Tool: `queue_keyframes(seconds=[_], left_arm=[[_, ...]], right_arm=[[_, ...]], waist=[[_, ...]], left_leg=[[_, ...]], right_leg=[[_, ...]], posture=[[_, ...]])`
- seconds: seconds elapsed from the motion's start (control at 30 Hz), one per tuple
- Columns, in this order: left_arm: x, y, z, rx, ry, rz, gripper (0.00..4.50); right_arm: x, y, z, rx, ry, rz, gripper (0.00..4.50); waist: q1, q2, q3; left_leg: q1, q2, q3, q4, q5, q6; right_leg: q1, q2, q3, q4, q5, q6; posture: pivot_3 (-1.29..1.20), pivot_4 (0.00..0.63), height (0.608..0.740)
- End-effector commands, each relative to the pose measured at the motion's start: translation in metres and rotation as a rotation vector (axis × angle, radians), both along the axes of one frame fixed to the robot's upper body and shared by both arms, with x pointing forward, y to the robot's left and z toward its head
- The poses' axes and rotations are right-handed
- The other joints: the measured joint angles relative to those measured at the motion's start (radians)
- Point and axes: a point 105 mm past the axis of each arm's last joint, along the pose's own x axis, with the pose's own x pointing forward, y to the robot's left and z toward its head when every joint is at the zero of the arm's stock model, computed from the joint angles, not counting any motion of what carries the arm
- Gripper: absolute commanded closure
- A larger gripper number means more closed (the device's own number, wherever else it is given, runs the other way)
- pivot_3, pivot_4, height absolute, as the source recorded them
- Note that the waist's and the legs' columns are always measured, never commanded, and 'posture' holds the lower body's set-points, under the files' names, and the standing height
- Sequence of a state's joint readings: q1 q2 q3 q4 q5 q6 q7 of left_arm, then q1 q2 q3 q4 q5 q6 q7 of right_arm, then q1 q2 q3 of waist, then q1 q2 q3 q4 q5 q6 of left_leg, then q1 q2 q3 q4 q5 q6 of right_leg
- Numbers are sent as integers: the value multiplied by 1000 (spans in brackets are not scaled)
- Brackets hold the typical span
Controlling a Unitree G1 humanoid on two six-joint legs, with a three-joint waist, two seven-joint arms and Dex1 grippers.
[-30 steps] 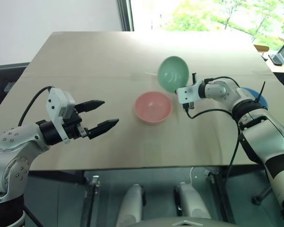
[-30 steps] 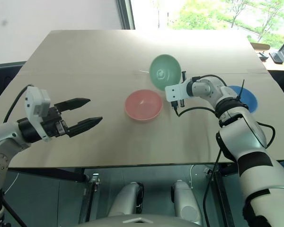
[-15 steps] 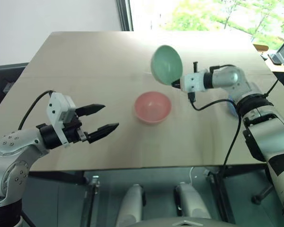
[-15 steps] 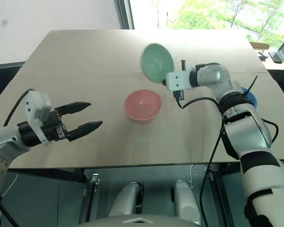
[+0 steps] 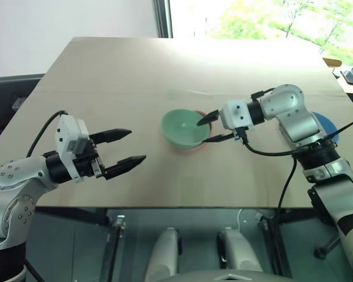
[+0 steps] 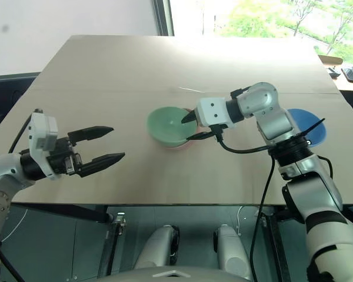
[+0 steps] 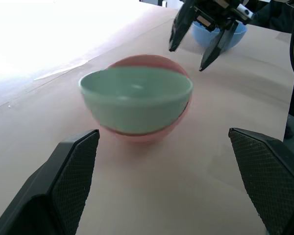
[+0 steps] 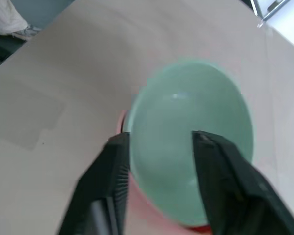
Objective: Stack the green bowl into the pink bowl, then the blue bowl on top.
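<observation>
The green bowl [image 5: 183,127] sits inside the pink bowl [image 7: 154,128] near the middle of the wooden table [image 5: 123,76], but not squarely: in the left wrist view it leans toward one side, so a crescent of pink rim shows above its far edge and pink wall shows beneath it. From above, just a thin sliver of pink peeks out at the green bowl's near right edge. The right gripper [image 5: 207,129] hangs at the right-hand rim of the pair, its two black fingers spread apart, one over the green bowl's rim and one lower by the pink wall; the left wrist view shows both fingertips clear of the bowls, so it has let go and is grasping nothing. The blue bowl [image 6: 306,127] stands upright on the table farther to the right, partly behind the right forearm and well apart from the stacked pair. The left gripper [image 5: 125,147] hovers over the near left part of the table, pointing toward the bowls, its fingers spread wide and empty, well short of the green bowl. A black cable [image 5: 270,151] loops down from the right wrist over the table.
</observation>
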State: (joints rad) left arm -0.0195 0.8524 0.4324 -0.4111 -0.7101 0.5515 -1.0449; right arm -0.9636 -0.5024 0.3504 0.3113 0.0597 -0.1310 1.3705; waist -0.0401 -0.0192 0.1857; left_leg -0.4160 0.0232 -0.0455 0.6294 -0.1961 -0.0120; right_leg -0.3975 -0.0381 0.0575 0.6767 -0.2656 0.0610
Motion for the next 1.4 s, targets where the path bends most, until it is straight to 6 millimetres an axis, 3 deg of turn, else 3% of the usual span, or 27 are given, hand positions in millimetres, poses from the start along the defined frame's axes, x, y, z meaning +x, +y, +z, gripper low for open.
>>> queue_keyframes(seconds=[0.03, 0.17, 0.23, 0.3, 0.33, 0.5, 0.63, 0.87, 1.07, 1.2, 1.23, 1.27, 1.33, 1.4], left_arm=[[-3, -6, 9, 6, -52, -40, 0], [-3, -14, 16, -6, -73, -92, 0], [-2, -22, 21, 10, -90, -154, 0], [1, -30, 25, 19, -108, -206, 0], [2, -33, 27, 21, -115, -222, 0], [11, -42, 27, 37, -127, -283, 0], [15, -46, 26, 39, -124, -310, 0], [18, -48, 28, 37, -124, -329, 0], [13, -48, 29, 47, -123, -334, 0], [9, -47, 30, 50, -122, -332, 0], [9, -47, 30, 50, -122, -330, 0], [9, -47, 30, 50, -122, -329, 0], [9, -47, 29, 50, -123, -324, 0], [9, -46, 29, 46, -123, -315, 0]], right_arm=[[-3, -12, 31, 105, -78, -61, 1125], [-2, -42, 51, 217, -62, -244, 1125], [13, -92, 54, 312, -54, -576, 1125], [18, -144, 45, 331, -93, -892, 1125], [16, -159, 39, 322, -99, -989, 1125], [-6, -198, 11, 382, 68, -1304, 1125], [-16, -205, -8, 428, 196, -1441, 1125], [-18, -195, -23, 464, 352, -1445, 1125], [-9, -206, -38, 426, 355, -1487, 1125], [-5, -208, -38, 415, 347, -1481, 2661], [-4, -208, -38, 411, 345, -1475, 3310], [-4, -208, -38, 407, 343, -1471, 3488], [-2, -207, -39, 406, 342, -1461, 4372], [1, -203, -37, 403, 326, -1431, 4449]], waist=[[0, 0, 0], [8, 0, 0], [8, 0, 0], [25, -2, -1], [32, -2, -1], [13, 1, 0], [-4, 1, 0], [-1, 0, 0], [-1, 0, 0], [-2, 0, 0], [-1, 0, 0], [-1, 0, 0], [-1, 0, 0], [-1, 0, 0]], left_leg=[[0, 0, 0, 0, 0, 0], [-1, 0, -1, 0, 0, 0], [-1, 0, -1, 0, 0, 0], [-1, -1, -1, 0, 0, 0], [-2, -1, -3, 0, 0, 0], [-2, -1, 1, 0, 0, 0], [0, 1, 4, -2, 0, 0], [-1, 1, 5, -1, 0, 0], [-1, 1, 5, -1, 0, 0], [-1, 1, 5, -1, 0, 0], [-1, 1, 5, -1, 0, 0], [-1, 1, 5, -1, 0, 0], [-1, 1, 5, -1, 0, 0], [-1, 1, 5, -1, 0, 0]], right_leg=[[0, 0, 0, 0, 0, 0], [0, 0, -1, -1, 0, 0], [0, -1, -1, -1, 0, 0], [1, -1, -2, -2, 0, 0], [1, -1, -4, -3, 0, 0], [0, -1, 0, -5, 0, 0], [0, 2, 4, -4, 0, 1], [0, 2, 5, -5, 0, 1], [0, 2, 5, -5, 0, 1], [-1, 2, 5, -5, 0, 1], [-1, 2, 5, -5, 0, 1], [-1, 2, 5, -5, 0, 1], [-1, 2, 5, -5, 0, 1], [-1, 2, 6, -5, 0, 1]], posture=[[0, 150, 740], [0, 150, 740], [0, 150, 740], [0, 150, 740], [0, 150, 740], [0, 150, 740], [0, 150, 740], [0, 150, 740], [0, 150, 740], [0, 150, 740], [0, 150, 740], [0, 150, 740], [0, 150, 740], [0, 150, 740]])
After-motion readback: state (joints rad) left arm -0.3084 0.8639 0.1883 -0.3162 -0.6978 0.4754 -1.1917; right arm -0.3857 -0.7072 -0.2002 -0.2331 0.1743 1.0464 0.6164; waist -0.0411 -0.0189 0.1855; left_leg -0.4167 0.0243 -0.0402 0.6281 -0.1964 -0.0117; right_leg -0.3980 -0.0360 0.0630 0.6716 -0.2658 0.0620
